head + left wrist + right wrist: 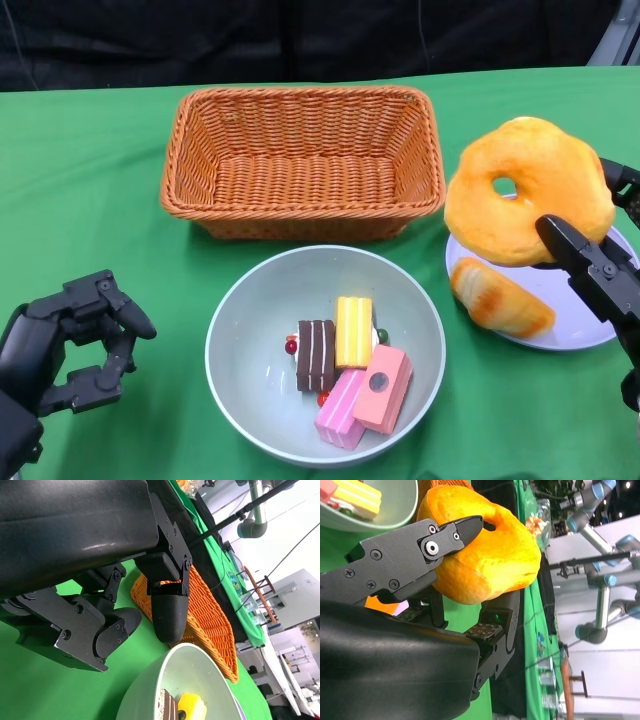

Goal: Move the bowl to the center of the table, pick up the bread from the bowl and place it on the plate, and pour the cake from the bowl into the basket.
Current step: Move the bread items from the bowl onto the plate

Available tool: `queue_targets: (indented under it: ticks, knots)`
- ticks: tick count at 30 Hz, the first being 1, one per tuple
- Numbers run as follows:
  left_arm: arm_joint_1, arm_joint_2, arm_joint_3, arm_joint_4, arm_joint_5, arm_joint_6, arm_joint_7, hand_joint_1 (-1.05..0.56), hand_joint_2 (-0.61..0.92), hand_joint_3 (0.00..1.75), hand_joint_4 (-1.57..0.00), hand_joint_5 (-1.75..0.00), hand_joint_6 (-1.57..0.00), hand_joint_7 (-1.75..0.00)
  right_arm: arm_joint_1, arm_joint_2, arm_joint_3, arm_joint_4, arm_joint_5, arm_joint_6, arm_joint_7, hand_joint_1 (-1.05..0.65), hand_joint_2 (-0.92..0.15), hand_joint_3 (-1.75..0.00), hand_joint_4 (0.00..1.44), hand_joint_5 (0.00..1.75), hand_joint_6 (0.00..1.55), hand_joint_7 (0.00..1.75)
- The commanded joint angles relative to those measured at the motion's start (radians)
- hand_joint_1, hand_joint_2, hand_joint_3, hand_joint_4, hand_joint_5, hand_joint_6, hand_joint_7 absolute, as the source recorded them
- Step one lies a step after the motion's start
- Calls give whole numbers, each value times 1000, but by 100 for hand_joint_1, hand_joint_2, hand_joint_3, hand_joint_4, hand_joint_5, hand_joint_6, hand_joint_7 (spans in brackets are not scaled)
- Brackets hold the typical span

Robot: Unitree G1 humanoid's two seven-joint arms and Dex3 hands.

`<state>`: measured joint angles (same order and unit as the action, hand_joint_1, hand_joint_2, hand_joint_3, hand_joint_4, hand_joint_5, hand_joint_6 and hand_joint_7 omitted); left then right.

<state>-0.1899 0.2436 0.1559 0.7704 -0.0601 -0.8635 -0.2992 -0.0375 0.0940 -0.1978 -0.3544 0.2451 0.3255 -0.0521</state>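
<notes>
The right robot hand (pixel 590 265) grips the ring-shaped bread (pixel 528 190) high above the plate (pixel 590 335), ready to set it beside a roll (pixel 500 297). The left robot hand (pixel 75 345) waits empty, fingers curled, beside the bowl (pixel 240 330) mid-desk.

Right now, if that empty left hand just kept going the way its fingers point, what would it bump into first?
Probably the grey bowl. The left hand points its fingers across the green cloth toward the bowl's near rim, with the wicker basket further back. Depth is unclear, so this is a guess.
</notes>
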Motion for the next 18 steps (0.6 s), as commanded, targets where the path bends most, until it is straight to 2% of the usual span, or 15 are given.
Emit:
queue_targets:
  ticks: [1, 13, 18]
  knots:
    - [-9, 24, 8, 9, -6, -12, 4, 3, 58, 107, -81, -164, -76, -139, 20, -33, -72, 25, 26, -27, -5, -17, -92, -28, 67, 147, 54, 122]
    - [-16, 33, 10, 25, -6, -10, 3, 3, 57, 107, -79, -164, -75, -137, -2, -77, -165, 147, 28, -7, -48, -16, -92, -23, 62, 148, 51, 129]
    - [-19, 34, 11, 31, 2, -16, 15, 3, 56, 108, -81, -165, -77, -135, -20, -95, -175, 204, 19, -14, -61, -16, -92, -19, 63, 142, 51, 119]
